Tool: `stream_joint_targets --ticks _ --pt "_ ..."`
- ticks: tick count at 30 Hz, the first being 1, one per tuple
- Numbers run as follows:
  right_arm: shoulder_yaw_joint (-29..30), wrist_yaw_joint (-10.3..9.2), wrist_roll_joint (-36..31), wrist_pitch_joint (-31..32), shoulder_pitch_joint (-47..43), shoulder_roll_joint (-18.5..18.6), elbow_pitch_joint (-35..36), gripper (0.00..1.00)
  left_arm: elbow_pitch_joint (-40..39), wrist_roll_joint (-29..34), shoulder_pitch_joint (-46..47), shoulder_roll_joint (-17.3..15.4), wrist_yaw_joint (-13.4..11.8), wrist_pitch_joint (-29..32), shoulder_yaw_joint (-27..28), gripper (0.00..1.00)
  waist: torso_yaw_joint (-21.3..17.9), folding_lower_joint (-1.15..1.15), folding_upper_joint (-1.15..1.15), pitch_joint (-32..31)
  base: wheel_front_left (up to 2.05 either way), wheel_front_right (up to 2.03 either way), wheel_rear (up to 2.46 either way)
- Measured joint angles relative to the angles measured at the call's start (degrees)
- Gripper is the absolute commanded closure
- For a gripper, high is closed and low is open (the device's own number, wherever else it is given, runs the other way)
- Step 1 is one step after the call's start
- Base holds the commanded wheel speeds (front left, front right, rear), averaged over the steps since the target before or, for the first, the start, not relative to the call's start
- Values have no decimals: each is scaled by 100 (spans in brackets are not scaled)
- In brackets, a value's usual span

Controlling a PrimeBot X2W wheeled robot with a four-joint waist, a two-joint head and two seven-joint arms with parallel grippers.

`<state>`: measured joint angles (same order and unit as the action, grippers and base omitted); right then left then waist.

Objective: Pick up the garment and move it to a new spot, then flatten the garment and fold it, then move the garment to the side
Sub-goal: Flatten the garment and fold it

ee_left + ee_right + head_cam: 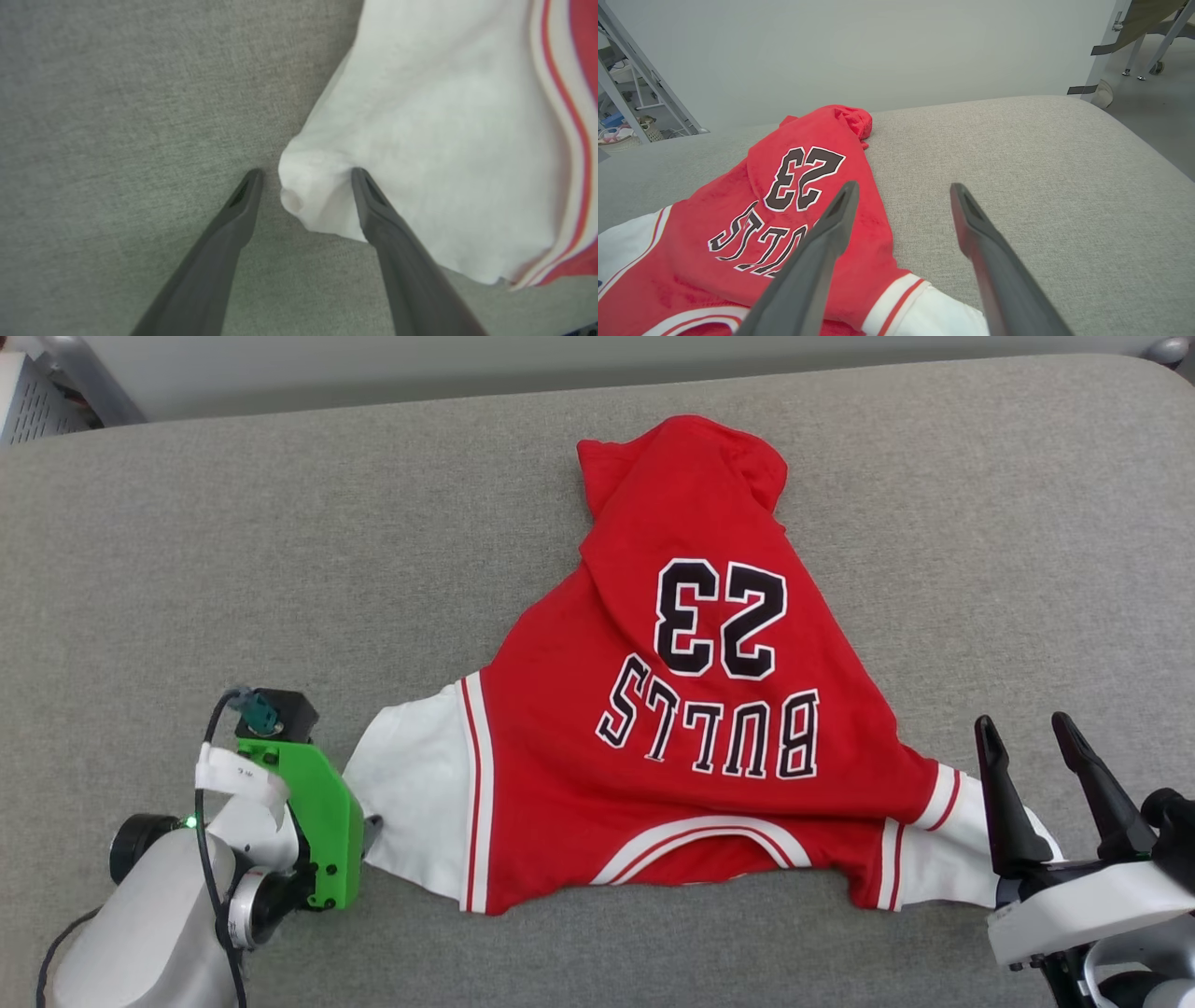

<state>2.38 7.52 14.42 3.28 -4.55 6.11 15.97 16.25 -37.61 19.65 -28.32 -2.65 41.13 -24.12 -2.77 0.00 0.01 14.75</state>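
Note:
The garment (691,709), a red jersey with white sleeves and a black "23", lies rumpled on the grey table (187,569), collar toward me. Its hem end is bunched at the far side. My left gripper (369,826) points down at the tip of the left white sleeve (420,140). It is open (306,175), and the sleeve's corner sits between its fingers, one finger (233,219) over bare table. My right gripper (1027,733) stands open above the right white sleeve (943,868). From the wrist it (903,187) hangs over the garment's (752,210) edge with nothing between the fingers.
The grey padded table (1041,186) stretches wide to the right of the garment and ends in a rounded corner. A pale wall (878,46) runs behind it. A metal frame (630,79) stands at the far left, and floor with a wheeled stand (1153,65) lies at the far right.

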Motion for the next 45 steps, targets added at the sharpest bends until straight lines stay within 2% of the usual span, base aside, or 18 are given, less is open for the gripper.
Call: stream_joint_targets --ticks 1,2,3,7,11,18,22,26,30,38,45 --pt "20 0 7 0 2 9 0 0 27 -1 77 -1 68 120 -70 32 -6 0 0 13 0 0 0" --pt "48 0 12 0 2 20 -8 0 75 2 147 -16 142 209 -130 73 -11 0 0 18 0 0 0" --pt "76 0 34 0 2 33 -14 0 142 0 209 -26 230 285 -174 100 -15 0 0 16 0 0 0" --pt "190 0 136 34 2 83 -25 0 203 -2 275 62 379 290 -296 100 -19 0 0 -4 0 0 0" --pt "375 0 328 149 -2 177 -96 0 245 5 235 111 382 45 -313 100 1 0 0 -89 0 0 0" --pt "730 0 1077 815 -180 613 -534 0 -299 52 -221 98 125 -555 -143 100 43 1 0 -340 0 0 0" --pt "865 -1 1463 1452 -432 955 -847 0 -856 51 -505 62 -109 -759 25 100 88 1 0 -486 0 0 0" --pt "813 0 1747 2171 -622 1226 -953 0 -1460 80 -712 -33 -315 -839 110 100 157 1 0 -563 0 0 0" --pt "671 0 1883 2609 -623 1386 -980 0 -1990 168 -787 -80 -488 -876 178 100 227 1 0 -522 0 0 0" --pt "236 0 1967 3051 -313 1659 -1352 0 -2704 327 -782 -145 -667 -881 227 100 363 1 0 -192 0 0 0" --pt "-93 -3 2075 3337 -62 1887 -1750 0 -2807 334 -783 -140 -708 -933 212 100 459 1 0 52 0 0 0"
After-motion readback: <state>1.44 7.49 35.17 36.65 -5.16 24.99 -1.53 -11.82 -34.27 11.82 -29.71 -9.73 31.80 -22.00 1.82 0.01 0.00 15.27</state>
